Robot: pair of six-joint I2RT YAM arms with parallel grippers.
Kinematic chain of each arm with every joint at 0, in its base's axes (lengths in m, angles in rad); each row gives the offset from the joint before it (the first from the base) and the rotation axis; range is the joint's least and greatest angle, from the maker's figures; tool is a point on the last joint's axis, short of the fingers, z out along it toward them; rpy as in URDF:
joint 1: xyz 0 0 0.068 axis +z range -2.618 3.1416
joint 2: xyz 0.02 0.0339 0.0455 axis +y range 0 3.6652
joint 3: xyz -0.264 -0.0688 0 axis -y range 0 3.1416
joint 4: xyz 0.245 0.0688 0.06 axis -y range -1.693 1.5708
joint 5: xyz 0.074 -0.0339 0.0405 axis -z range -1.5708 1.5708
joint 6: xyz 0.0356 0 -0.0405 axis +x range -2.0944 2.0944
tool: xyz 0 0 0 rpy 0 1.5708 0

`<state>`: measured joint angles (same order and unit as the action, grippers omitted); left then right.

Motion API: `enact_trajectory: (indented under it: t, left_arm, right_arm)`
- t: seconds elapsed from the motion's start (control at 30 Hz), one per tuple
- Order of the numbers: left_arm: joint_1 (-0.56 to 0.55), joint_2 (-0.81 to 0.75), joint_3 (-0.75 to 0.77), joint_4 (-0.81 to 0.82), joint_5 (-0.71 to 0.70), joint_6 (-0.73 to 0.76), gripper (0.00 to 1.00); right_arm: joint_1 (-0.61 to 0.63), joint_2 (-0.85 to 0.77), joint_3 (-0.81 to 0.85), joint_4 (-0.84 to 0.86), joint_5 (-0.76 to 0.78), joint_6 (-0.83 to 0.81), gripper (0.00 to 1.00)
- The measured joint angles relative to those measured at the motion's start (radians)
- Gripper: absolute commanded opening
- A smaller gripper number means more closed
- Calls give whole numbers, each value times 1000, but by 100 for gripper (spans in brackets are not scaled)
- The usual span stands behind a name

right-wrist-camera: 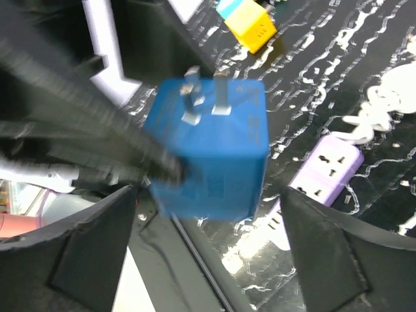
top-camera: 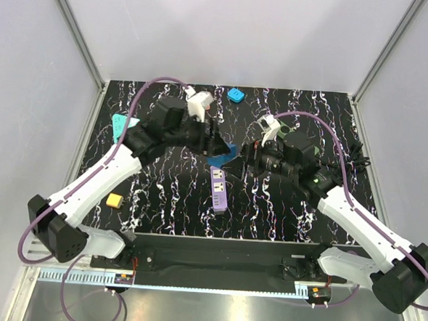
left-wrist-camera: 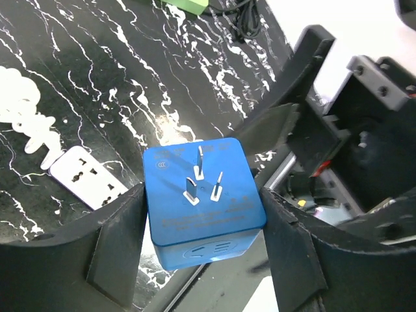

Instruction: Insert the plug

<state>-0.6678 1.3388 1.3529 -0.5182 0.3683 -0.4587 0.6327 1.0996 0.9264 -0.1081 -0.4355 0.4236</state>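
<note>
**Left wrist view: blue plug (left-wrist-camera: 203, 201) pinched in the left gripper (left-wrist-camera: 203, 218), prongs facing the camera**

The left gripper's two dark fingers (left-wrist-camera: 117, 227) press against opposite sides of the blue plug. The jaws are partly closed and the plug fills the gap between them. Its three metal prongs point back toward the wrist camera. Below and to the left lies one end of the power strip (left-wrist-camera: 88, 177), flat on the black marbled table (left-wrist-camera: 97, 65).

In the right wrist view the right gripper (right-wrist-camera: 208, 214) stands wide open around the same plug (right-wrist-camera: 214, 156). There is a visible gap on both sides, so its fingers (right-wrist-camera: 325, 253) do not touch it and it holds nothing. The left gripper is a dark blur on the plug's left side. The purple strip (right-wrist-camera: 325, 170) lies beyond the plug, sockets up, and a yellow block (right-wrist-camera: 250, 25) sits farther off.

From the top external view the two grippers meet at mid-table — left (top-camera: 216, 142), right (top-camera: 245, 156) — with the plug (top-camera: 220, 159) between them. The plug is just past the far end of the power strip (top-camera: 219, 188).
</note>
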Motion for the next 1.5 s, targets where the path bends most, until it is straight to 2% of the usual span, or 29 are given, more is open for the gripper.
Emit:
enact_trajectory:
  t: [0.13,0.27,0.37,0.47,0.63,0.7,0.8,0.97,1.1,1.23,1.5]
  left_arm:
    - [140,-64,-90,86,170,-16,0]
    - [256,-146,-206,309,367,-121,0]
    - [274,-190,-283,527,462,-238,0]
    - [270,-222,-367,777,496,-380,0]
    - [269,-255,-499,1138,428,-600,0]
    - [269,-256,-543,1258,369,-681,0]
    - [269,-257,-591,1355,288,-752,0]
    - [267,-271,-631,1432,161,-798,0]
    - [263,-282,-638,1495,88,-803,0]
    - [261,-289,-639,1508,75,-793,0]
    - [260,-251,-642,1620,80,-833,0]
  right_arm:
    - [0,-39,0,8,-31,3,100]
    - [-4,-91,-2,54,-83,37,100]
    - [-6,-109,-27,188,-137,124,100]
    - [-7,-100,-104,436,-161,286,100]
    - [-7,31,-182,819,-129,539,100]
    - [-7,69,-183,891,-98,589,100]
    - [-6,82,-179,957,-47,620,99]
    - [0,103,-118,1030,9,624,91]
    - [8,166,-62,1083,26,652,94]
    - [9,196,-59,1085,33,670,96]
    - [11,265,2,1129,-37,718,91]
